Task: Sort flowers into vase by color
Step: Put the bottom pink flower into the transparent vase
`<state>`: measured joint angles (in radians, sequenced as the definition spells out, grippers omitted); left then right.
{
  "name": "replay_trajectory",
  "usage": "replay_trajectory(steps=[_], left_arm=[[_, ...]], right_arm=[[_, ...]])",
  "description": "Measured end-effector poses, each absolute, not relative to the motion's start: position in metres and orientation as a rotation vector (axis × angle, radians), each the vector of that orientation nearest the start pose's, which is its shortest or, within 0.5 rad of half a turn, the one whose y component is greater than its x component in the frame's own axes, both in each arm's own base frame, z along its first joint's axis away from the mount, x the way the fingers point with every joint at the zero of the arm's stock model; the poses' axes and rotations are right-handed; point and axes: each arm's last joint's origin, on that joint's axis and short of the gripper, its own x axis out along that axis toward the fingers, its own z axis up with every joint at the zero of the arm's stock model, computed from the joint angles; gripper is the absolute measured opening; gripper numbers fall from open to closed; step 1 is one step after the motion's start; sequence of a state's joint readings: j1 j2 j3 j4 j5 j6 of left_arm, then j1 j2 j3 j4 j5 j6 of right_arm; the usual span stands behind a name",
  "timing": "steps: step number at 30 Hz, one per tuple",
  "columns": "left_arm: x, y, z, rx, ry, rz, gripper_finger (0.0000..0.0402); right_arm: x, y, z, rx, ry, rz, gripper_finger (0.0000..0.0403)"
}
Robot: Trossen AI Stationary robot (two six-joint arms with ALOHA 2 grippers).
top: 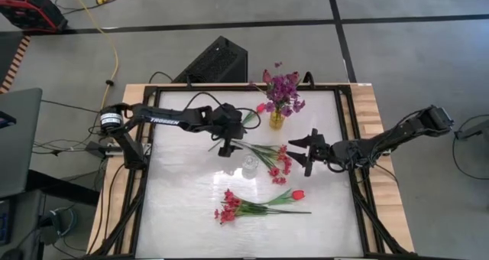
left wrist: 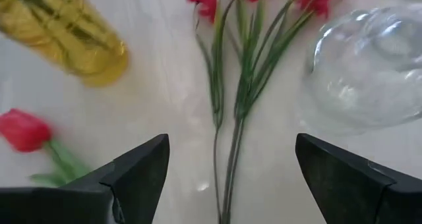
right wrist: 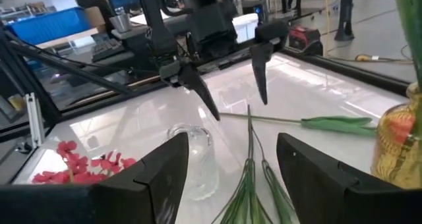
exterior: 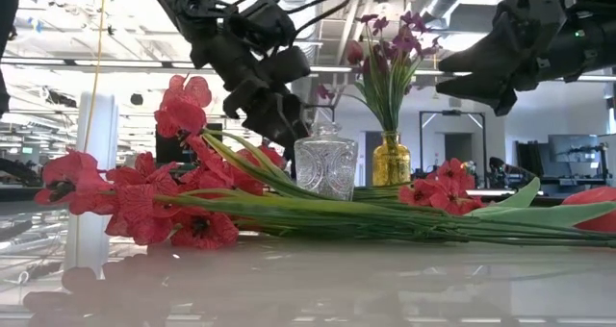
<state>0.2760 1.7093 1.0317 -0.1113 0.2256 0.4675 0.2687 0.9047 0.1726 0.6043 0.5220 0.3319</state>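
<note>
Poised over the red spray, jaws spread for a stem pick.

Left gripper (top: pixel 227 143) open above the stalk ends of the red spray (top: pixel 269 157), likely lining up a grasp. Right gripper (top: pixel 309 152) open too, waiting just beside the blossoms. Clear vase (top: pixel 250 165) empty beside the stems; yellow vase (top: pixel 276 119) already holding the purple flowers (top: pixel 283 89). Further red flowers (top: pixel 248 205) lying nearer the front edge, a red tulip (top: pixel 250 115) beside the yellow vase.

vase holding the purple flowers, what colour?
Yellow-amber glass vase, purple flowers in it. Clearest in the low view.
</note>
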Motion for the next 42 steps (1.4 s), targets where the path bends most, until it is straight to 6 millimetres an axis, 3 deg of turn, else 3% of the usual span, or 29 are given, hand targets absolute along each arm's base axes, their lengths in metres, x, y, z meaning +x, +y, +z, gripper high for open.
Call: replay_trajectory(steps=[9, 16, 20, 25, 26, 29, 33, 39, 42], left_arm=[[0.353, 0.095, 0.146, 0.186, 0.833, -0.122, 0.0318], [0.346, 0.099, 0.140, 0.185, 0.924, -0.129, 0.0296], [0.342, 0.098, 0.135, 0.184, 0.976, -0.149, 0.0211], [0.341, 0.098, 0.137, 0.196, 0.994, -0.125, 0.0042], [0.340, 0.098, 0.138, 0.210, 1.003, -0.118, 0.0022], [0.335, 0.099, 0.151, 0.265, 1.030, -0.092, 0.0014], [0.328, 0.097, 0.187, 0.300, 0.977, -0.051, 0.0005], [0.306, 0.084, 0.254, 0.254, 0.693, -0.164, 0.0002], [0.294, 0.072, 0.277, 0.244, 0.541, -0.286, 0.0001]], right_arm=[[0.169, 0.033, 0.179, 0.342, 0.074, -0.266, 0.0254], [0.168, 0.036, 0.180, 0.363, 0.073, -0.249, 0.0254], [0.168, 0.035, 0.180, 0.361, 0.067, -0.276, 0.0254], [0.168, 0.034, 0.180, 0.359, 0.062, -0.301, 0.0254], [0.168, 0.034, 0.180, 0.359, 0.061, -0.302, 0.0254], [0.168, 0.034, 0.180, 0.359, 0.061, -0.303, 0.0254], [0.168, 0.034, 0.180, 0.360, 0.060, -0.305, 0.0254], [0.168, 0.034, 0.180, 0.359, 0.062, -0.306, 0.0254], [0.168, 0.034, 0.179, 0.355, 0.070, -0.307, 0.0254]])
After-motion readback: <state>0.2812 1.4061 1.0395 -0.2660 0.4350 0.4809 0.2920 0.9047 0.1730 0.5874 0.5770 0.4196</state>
